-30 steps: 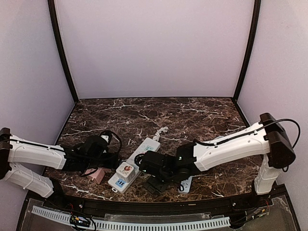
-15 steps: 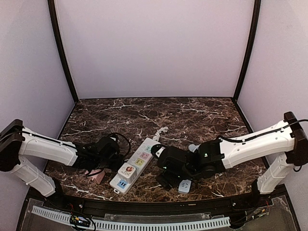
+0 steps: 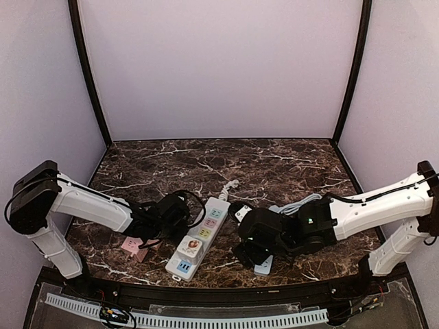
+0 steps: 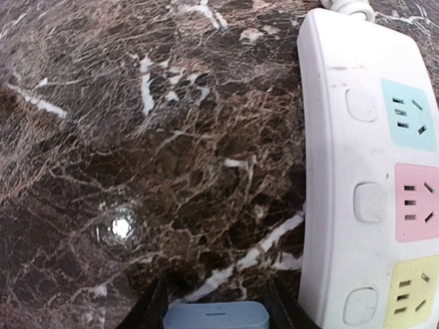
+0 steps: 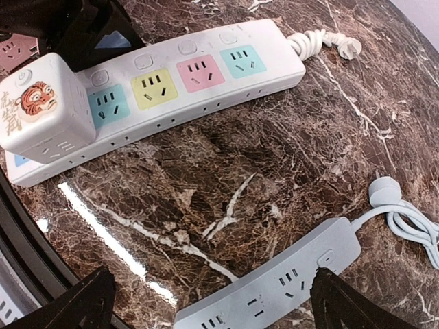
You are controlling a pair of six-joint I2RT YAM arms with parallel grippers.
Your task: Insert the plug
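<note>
Pinching a pale-blue piece [image 4: 216, 314] in the left gripper [image 3: 180, 214], beside the white power strip [image 4: 336, 171]. Holding the right gripper [image 3: 250, 253] spread wide, over the small blue strip, with the cube plug [image 5: 44, 106] seated in the white strip off to the left.

Bare marble [image 5: 226, 181] between white strip [image 5: 175, 86] and blue strip [image 5: 274, 296].

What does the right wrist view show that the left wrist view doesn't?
Only the right wrist view shows the tiger-print cube plugged into the white strip, the blue strip at the bottom of the frame, and its cord. Only the left wrist view gives a clear look at the blue plug in the left gripper, beside the white strip. Both show the white strip's teal, pink and yellow sockets and the marble table.
</note>
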